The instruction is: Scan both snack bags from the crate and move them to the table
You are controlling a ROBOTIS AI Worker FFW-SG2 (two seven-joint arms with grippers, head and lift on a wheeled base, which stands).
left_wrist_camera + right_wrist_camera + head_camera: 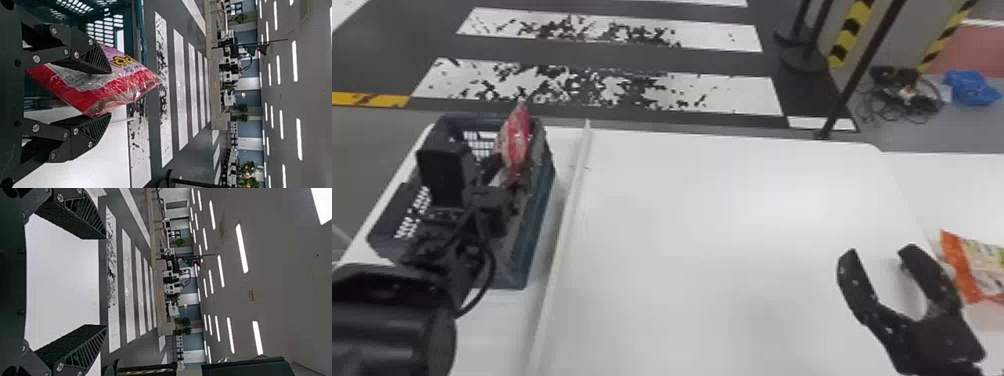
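In the head view, my left gripper (504,172) is over the dark crate (539,215), at the lower part of a red snack bag (514,137) that stands up past the crate's rim. The left wrist view has the left gripper (111,94) shut on this red and pink bag (117,90), whose end sticks out beyond the fingertips. Toward the table's right side, my right gripper (877,257) stands open and holds nothing; an orange snack bag (969,270) lies just to its right. In the right wrist view the right gripper (105,282) has its fingers wide apart.
A raised white strip (567,220) runs along the white table (712,225), right of the crate. Past the table's far edge stands a black post (847,95). My left forearm (387,320) covers the near left corner.
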